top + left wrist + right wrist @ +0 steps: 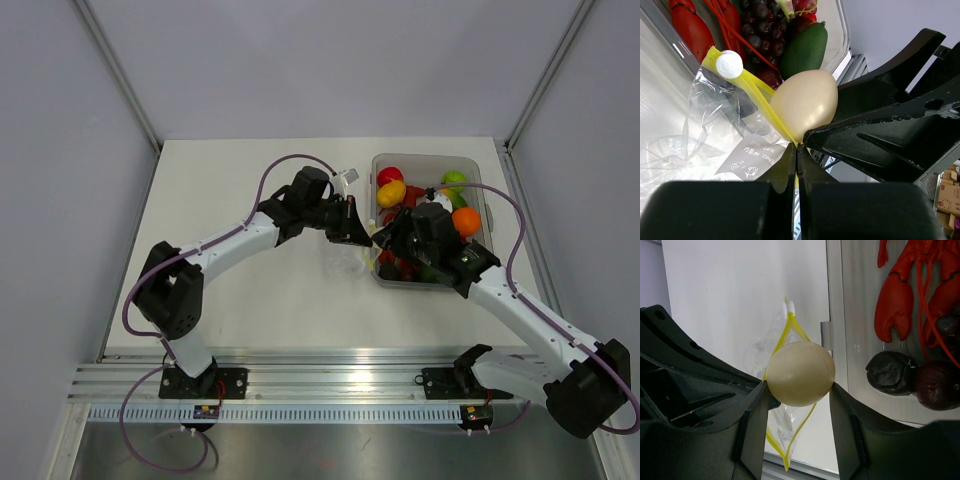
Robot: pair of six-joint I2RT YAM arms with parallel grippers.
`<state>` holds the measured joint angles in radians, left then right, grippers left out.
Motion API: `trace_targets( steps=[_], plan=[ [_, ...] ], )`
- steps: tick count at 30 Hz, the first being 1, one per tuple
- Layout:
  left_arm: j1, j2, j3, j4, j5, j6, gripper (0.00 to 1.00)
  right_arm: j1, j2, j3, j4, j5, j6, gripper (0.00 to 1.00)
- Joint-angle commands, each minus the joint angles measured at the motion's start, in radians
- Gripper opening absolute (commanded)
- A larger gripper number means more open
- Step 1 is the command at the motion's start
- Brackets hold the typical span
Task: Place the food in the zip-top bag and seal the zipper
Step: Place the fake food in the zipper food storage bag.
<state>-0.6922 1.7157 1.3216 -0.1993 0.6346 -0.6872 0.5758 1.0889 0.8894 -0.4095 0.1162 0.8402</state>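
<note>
Closest in, the left gripper (796, 160) has its jaws pressed together on the zipper (757, 92). The yellow strip runs straight into the seam between the two black fingers. Just above those fingertips, touching the strip, is a pale cream egg (805, 105). It is clamped between the fingers of the right gripper (799, 386), one pad on each flank, with the jaws spread only as far as the egg's width. Seen from the left wrist, this second tool reaches in from the right, and its tips nearly meet the left tool's tips.

Directly past the egg, looking along the right gripper, the zipper parts into a narrow yellow diamond, so the mouth of the zip-top bag (765, 347) stands open. The egg sits over that opening; whether it has passed the rim cannot be told. The crinkled clear film hangs above the white table (715, 290), spreading to the left of the left gripper's fingertips. A printed label (757, 155) lies just beside the pinch, and a white slider (729, 64) sits at the strip's far end.

Farther out, beyond the slider and to the right of the right gripper's fingers, stands the clear bin (430, 156). It holds a red lobster (897, 300), dark grapes (760, 30) and a green fruit (804, 49). In the top view, both tools meet just off the bin's near left corner.
</note>
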Motion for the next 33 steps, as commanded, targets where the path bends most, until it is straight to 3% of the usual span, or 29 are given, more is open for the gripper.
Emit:
trace_targets(
  steps=[1, 13, 26, 29, 33],
  plan=[
    [0.005, -0.037, 0.042, 0.163, 0.01, -0.021, 0.0, 0.018, -0.014, -0.015, -0.028, -0.089, -0.015, 0.38],
    [0.03, -0.036, 0.019, 0.256, 0.074, -0.075, 0.0, 0.018, -0.073, -0.089, 0.023, -0.139, -0.016, 0.37],
    [0.026, -0.005, 0.018, 0.297, 0.145, -0.107, 0.0, 0.018, -0.006, -0.023, 0.063, -0.138, -0.082, 0.37],
    [0.026, -0.004, 0.016, 0.302, 0.158, -0.118, 0.0, 0.018, 0.042, 0.023, 0.034, -0.083, -0.092, 0.41],
    [0.028, -0.005, 0.007, 0.285, 0.162, -0.107, 0.0, 0.019, 0.088, 0.066, 0.021, -0.055, -0.107, 0.57]
  ],
)
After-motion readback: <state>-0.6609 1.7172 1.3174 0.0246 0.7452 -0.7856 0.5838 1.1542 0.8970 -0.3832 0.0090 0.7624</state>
